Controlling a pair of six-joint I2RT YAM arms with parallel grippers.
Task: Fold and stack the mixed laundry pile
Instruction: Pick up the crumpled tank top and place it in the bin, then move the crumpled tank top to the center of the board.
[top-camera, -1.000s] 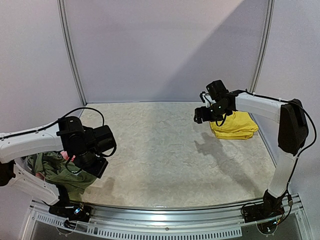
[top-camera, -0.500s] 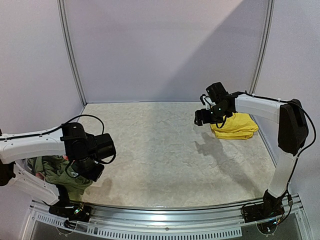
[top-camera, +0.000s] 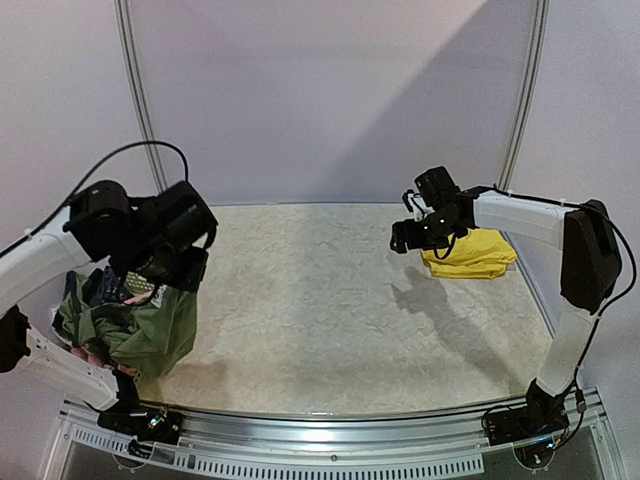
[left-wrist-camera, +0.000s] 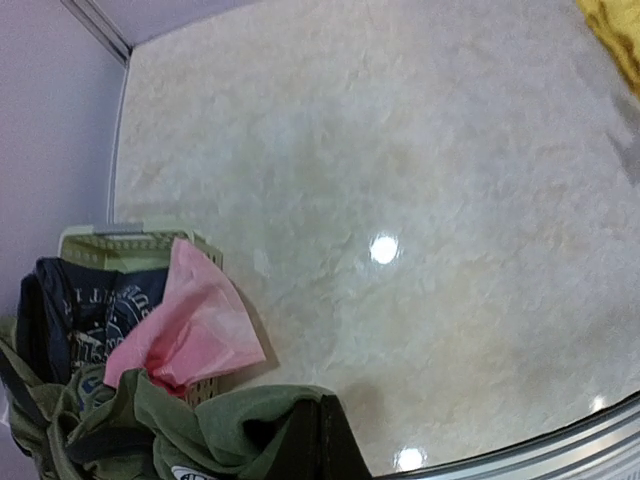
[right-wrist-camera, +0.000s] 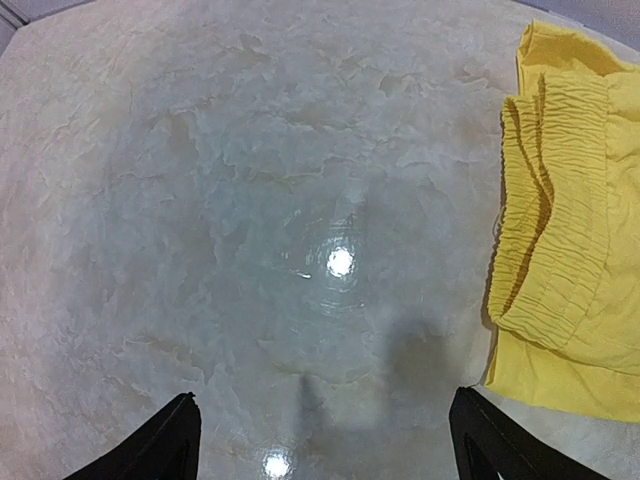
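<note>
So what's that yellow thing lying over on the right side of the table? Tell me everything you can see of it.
It is a pair of yellow shorts, soft cloth folded into a flat, roughly square bundle. The gathered elastic waistband shows as ribbed, doubled-over folds. The shorts lie on the pale table at its far right, close to the side wall. Only the table touches them; the right arm's open jaws hover just beside them, not touching.

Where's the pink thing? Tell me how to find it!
Look at the left edge of the table, where a pale basket brims with clothes. Draped over its rim, next to the navy printed shirt and the olive-green top, is the pink piece. Nothing else there is pink.
</note>
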